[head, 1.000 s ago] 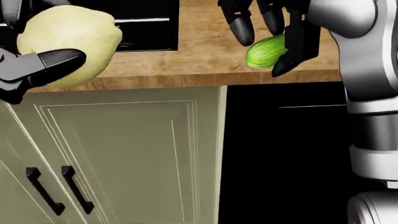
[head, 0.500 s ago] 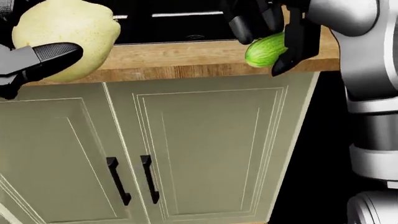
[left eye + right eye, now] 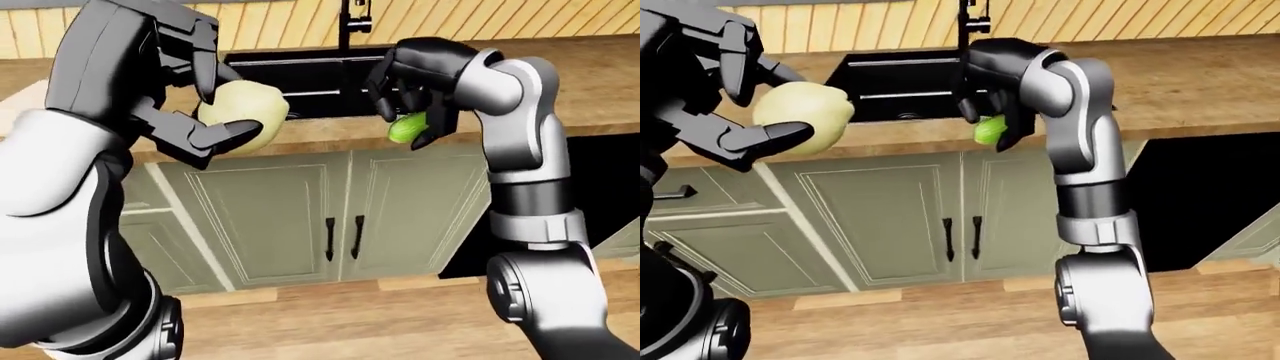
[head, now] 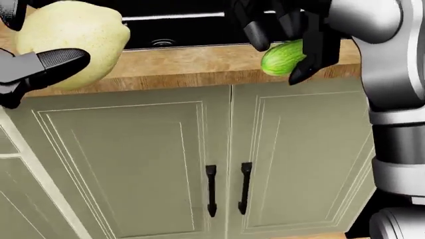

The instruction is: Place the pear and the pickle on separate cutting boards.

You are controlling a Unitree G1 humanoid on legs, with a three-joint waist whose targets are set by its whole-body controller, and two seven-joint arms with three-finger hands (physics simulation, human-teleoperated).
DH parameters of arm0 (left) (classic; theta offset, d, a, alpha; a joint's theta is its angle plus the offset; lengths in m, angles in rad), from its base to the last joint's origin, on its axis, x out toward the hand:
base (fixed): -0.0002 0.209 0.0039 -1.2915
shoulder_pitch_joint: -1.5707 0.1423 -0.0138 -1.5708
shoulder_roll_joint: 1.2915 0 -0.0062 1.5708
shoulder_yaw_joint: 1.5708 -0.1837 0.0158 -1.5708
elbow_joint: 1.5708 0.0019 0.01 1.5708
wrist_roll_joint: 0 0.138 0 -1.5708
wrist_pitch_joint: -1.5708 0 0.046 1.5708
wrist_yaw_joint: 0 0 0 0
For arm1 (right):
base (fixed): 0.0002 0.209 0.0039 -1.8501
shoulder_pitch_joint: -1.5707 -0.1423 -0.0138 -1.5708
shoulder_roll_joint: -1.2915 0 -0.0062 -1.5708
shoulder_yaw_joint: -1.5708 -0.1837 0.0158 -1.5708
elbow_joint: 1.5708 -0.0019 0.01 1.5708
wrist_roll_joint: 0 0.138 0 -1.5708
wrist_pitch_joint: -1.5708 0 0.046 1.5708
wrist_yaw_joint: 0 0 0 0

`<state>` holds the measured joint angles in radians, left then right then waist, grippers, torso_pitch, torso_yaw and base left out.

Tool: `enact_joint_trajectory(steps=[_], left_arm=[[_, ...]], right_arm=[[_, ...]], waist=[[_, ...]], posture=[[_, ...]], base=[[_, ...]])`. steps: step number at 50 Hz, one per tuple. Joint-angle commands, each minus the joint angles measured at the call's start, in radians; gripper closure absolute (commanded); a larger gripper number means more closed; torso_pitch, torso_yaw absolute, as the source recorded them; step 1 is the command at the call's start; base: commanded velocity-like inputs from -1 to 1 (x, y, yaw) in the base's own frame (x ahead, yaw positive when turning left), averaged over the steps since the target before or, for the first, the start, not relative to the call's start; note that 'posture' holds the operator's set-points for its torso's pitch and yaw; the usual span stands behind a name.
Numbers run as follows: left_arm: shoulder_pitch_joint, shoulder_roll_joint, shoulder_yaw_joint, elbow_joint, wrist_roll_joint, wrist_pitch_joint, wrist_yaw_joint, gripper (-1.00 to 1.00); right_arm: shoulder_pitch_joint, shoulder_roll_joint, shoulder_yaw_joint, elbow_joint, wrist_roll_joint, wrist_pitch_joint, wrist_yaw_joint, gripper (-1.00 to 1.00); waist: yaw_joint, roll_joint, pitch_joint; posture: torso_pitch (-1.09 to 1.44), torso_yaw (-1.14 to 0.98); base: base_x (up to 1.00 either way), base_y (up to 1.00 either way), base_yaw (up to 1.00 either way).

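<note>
Pear (image 4: 70,42): gripped in the left hand (image 3: 195,112), held above the tabletop (image 4: 193,67) edge. Pickle (image 4: 282,56): pinched in the right hand (image 4: 285,37). Part of a cutting board visible at the far left. Risk: the slim pickle may slip during travel.

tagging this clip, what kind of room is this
A kitchen, most likely: a black sink with a faucet set in a wooden countertop, over green cabinet doors.

Head view sits close on the counter edge (image 4: 199,64) — both eye views share it, wider.
</note>
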<state>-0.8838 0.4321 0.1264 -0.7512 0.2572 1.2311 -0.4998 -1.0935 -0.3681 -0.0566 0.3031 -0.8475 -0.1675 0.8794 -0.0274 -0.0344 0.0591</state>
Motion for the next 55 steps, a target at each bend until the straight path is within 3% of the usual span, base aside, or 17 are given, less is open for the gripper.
enact_joint_trajectory(steps=[1,3,6,9,11,20,22,23,26,28,31,32,42,48,51,54,55], left_arm=[[-0.042,0.019,0.028,-0.010,0.016,-0.026,0.018,1.00],[-0.044,0.020,0.027,-0.010,0.016,-0.024,0.018,1.00],[-0.047,0.021,0.027,-0.011,0.016,-0.020,0.017,1.00],[-0.051,0.024,0.027,-0.009,0.015,-0.017,0.016,1.00],[-0.045,0.022,0.029,-0.007,0.015,-0.025,0.017,1.00],[-0.050,0.026,0.030,-0.003,0.013,-0.026,0.016,1.00],[-0.056,0.028,0.030,-0.001,0.013,-0.023,0.016,1.00],[-0.058,0.028,0.029,0.000,0.013,-0.022,0.016,1.00],[-0.059,0.028,0.029,-0.001,0.013,-0.021,0.016,1.00],[-0.057,0.029,0.031,-0.002,0.013,-0.022,0.016,1.00],[-0.063,0.034,0.035,-0.004,0.011,-0.015,0.013,1.00],[-0.064,0.035,0.035,-0.005,0.010,-0.013,0.013,1.00],[-0.058,0.032,0.034,-0.006,0.006,-0.017,0.019,1.00],[-0.054,0.030,0.032,-0.009,0.005,-0.017,0.022,1.00],[-0.060,0.033,0.030,-0.010,0.005,-0.011,0.021,1.00],[-0.064,0.035,0.031,-0.007,0.004,-0.011,0.020,1.00],[-0.066,0.036,0.031,-0.006,0.004,-0.010,0.020,1.00]], right_arm=[[-0.052,-0.002,-0.004,-0.031,0.008,-0.003,-0.014,1.00],[-0.052,-0.003,-0.005,-0.033,0.009,-0.003,-0.014,1.00],[-0.050,-0.003,-0.005,-0.035,0.010,-0.003,-0.013,1.00],[-0.050,-0.002,-0.004,-0.031,0.010,-0.004,-0.017,1.00],[-0.050,-0.002,-0.003,-0.025,0.010,-0.008,-0.021,1.00],[-0.048,-0.001,-0.003,-0.030,0.010,-0.005,-0.018,1.00],[-0.053,-0.002,-0.003,-0.025,0.010,-0.006,-0.019,1.00],[-0.054,-0.002,-0.003,-0.022,0.010,-0.009,-0.021,1.00],[-0.052,-0.002,-0.003,-0.021,0.011,-0.011,-0.024,1.00],[-0.050,-0.002,-0.004,-0.024,0.012,-0.011,-0.022,1.00],[-0.050,-0.001,-0.004,-0.033,0.015,-0.006,-0.014,1.00],[-0.050,0.000,-0.004,-0.035,0.015,-0.005,-0.013,1.00],[-0.045,0.000,-0.003,-0.038,0.015,-0.006,-0.019,1.00],[-0.042,0.000,-0.003,-0.033,0.014,-0.014,-0.023,1.00],[-0.043,0.000,-0.003,-0.033,0.015,-0.015,-0.023,1.00],[-0.041,0.002,-0.004,-0.039,0.020,-0.013,-0.015,1.00],[-0.042,0.002,-0.003,-0.036,0.020,-0.016,-0.018,1.00]], waist=[[0.013,-0.011,-0.042],[0.016,-0.014,-0.045],[0.014,0.033,-0.017],[0.006,0.155,-0.060],[0.017,0.119,-0.017],[0.021,0.031,-0.008],[0.012,-0.033,-0.035],[0.008,0.008,-0.013],[0.017,-0.016,-0.049],[0.020,0.000,-0.035],[0.017,0.078,-0.023],[0.024,0.151,-0.044],[0.029,0.045,-0.001],[0.019,-0.010,-0.034],[0.020,-0.008,-0.042],[0.019,0.051,-0.012],[0.028,0.094,-0.022]], posture=[[0.00,0.00],[0.00,0.00],[0.00,0.00],[0.00,0.00],[0.00,0.00],[0.00,0.00],[0.00,0.00],[0.00,0.00],[0.00,0.00],[0.00,0.00],[0.00,0.00],[0.00,0.00],[0.00,0.00],[0.00,0.00],[0.00,0.00],[0.00,0.00],[0.00,0.00]], base=[[0.00,0.91,0.00],[0.00,0.90,0.00],[0.00,0.91,0.00],[0.00,0.91,0.00],[0.00,0.91,0.00],[0.00,0.91,0.00],[0.00,0.91,0.00],[0.00,0.91,0.00],[0.00,0.91,0.00],[0.00,0.89,0.00],[0.00,0.91,0.00],[0.00,0.91,0.00],[0.00,0.92,0.00],[0.00,0.92,0.00],[0.00,0.92,0.00],[-0.04,0.94,0.00],[-0.29,1.00,0.00]])
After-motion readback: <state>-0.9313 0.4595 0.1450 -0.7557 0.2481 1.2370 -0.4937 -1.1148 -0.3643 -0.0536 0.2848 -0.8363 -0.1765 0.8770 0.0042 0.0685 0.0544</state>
